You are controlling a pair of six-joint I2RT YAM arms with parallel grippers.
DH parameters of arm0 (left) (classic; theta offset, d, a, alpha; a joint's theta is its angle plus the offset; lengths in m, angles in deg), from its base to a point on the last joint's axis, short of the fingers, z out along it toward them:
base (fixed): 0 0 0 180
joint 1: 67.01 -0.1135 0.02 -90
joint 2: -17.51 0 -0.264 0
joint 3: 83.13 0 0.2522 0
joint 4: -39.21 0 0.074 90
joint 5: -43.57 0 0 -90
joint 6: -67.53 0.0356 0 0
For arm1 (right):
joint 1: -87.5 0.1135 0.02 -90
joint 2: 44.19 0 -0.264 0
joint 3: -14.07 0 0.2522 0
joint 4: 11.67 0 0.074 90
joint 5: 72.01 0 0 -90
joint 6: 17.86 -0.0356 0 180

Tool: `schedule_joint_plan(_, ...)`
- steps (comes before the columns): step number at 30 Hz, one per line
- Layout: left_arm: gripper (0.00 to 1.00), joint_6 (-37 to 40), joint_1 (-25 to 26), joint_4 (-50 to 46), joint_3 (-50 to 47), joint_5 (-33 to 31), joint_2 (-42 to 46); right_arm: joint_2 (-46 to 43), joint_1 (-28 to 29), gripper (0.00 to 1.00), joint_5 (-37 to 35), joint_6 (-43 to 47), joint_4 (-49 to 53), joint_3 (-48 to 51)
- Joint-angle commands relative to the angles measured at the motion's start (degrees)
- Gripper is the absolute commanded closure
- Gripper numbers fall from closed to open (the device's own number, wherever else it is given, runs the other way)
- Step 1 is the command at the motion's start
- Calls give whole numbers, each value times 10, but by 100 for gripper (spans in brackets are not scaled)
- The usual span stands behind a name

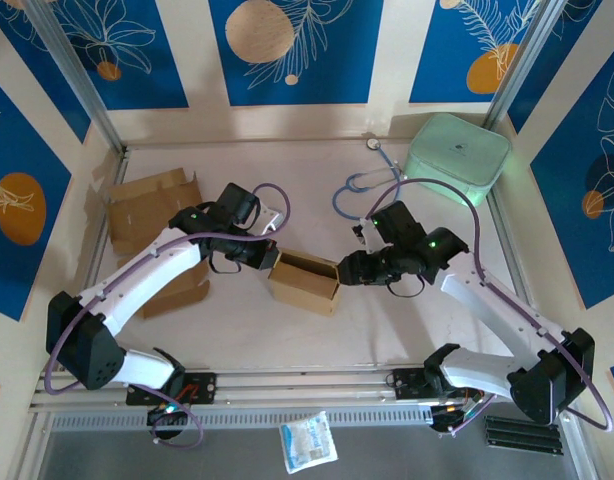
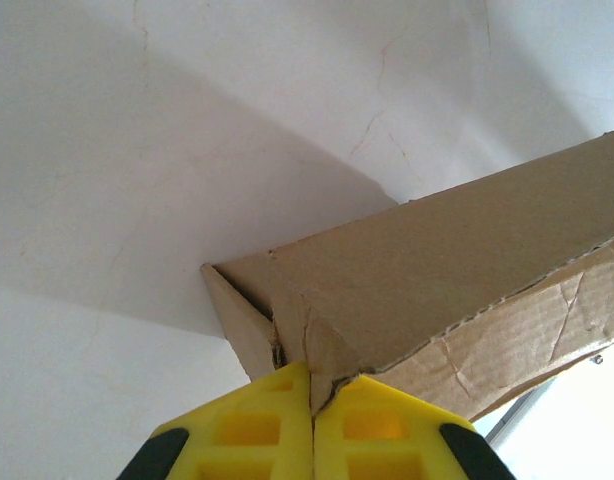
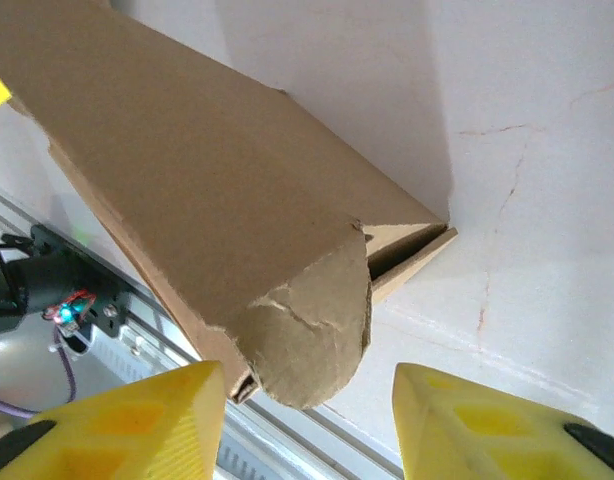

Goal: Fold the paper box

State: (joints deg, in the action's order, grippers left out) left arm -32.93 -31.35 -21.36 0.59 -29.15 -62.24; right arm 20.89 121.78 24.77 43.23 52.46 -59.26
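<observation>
Top external view: the paper box stands at the middle of the table, a long open-topped carton lying roughly parallel to the near edge. Its open top shows bare brown cardboard inside. At the far right corner sits a mint-green case with its lid down, so its contents are hidden. A pale cable loops on the table just beside the case. Flat cardboard lies toward the far left corner, partly under the left arm. A small white packet lies off the table, past its near edge.

The left gripper meets the left end of the box and the right gripper meets the right end, so the box lies between the two.

Left wrist view: the yellow fingers are pressed together, pinching a thin creased flap at the corner of the box. The rest of the carton stretches away up and to the right over the white table.

Right wrist view: the yellow fingers stand apart at a middling gap. The rounded, creased end flap of the box hangs in that gap, close to the left-hand finger and clear of the other. The jaws are not clamped on it.
</observation>
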Motion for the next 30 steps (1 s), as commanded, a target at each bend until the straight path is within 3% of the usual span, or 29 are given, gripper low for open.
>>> schedule_joint_plan(1,93,-7,7,-51,5,-5,-11,-4,11,55,-26,-1,17,-16)
schedule_joint_plan(10,91,-25,7,-45,1,-3,-10,33,60,73,-121,0,37,-51)
schedule_joint_plan(15,90,-41,7,-32,-2,5,-11,29,62,90,-114,-41,20,-55)
schedule_joint_plan(23,88,-55,8,-18,-7,13,-8,29,56,95,-118,-126,11,-55)
schedule_joint_plan(30,88,-54,9,-18,-11,8,-7,26,35,95,-56,-152,-5,-58)
